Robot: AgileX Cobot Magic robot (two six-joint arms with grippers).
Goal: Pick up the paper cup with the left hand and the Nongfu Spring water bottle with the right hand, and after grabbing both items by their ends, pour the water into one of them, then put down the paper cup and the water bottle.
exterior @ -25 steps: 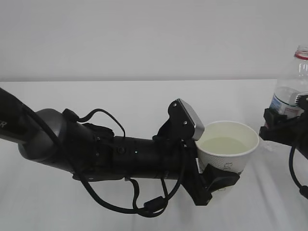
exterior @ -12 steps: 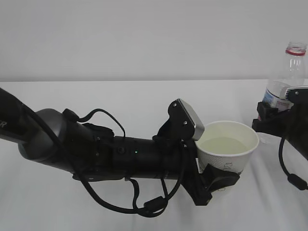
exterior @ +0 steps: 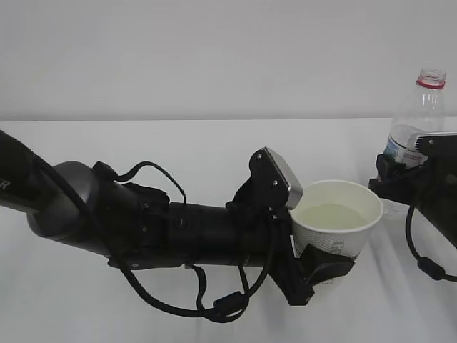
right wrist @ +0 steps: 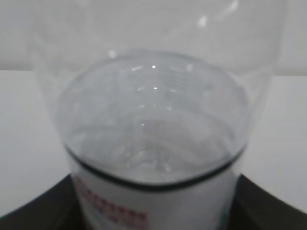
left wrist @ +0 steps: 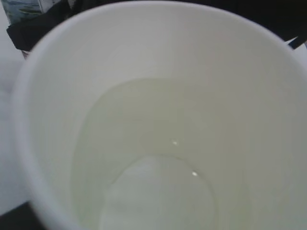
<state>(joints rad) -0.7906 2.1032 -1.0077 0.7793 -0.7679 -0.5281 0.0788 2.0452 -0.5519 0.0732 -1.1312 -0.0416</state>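
**Q:** Fingers first, from the left: what are they doing?

**A:** Black fingers point(exterior: 325, 268) of the left hand point(exterior: 314, 264) are clamped on the lower wall of the paper cup point(exterior: 335, 225), which sits upright just right of centre with the water point(exterior: 328, 214) pooled inside. At three o'clock from the cup, the right hand point(exterior: 400, 179) grips the Nongfu Spring water bottle point(exterior: 421, 121) at its labelled waist; the bottle leans a little to the right with its open neck at one o'clock.

**Q:** How will they handle?

**A:** I'd judge the cup soft and easily crushed, and the water makes it liable to slop, so hold it low, level and lightly. The bottle looks thin and slick, and lighter now that it is part empty; the label band seems the firmest hold.

**Q:** Anything hard to see?

**A:** The cup's base is hidden behind the gripper, so I can't tell whether it touches the table point(exterior: 178, 143). The right arm is cut off at the frame edge, and the bottle's foot is hidden too.
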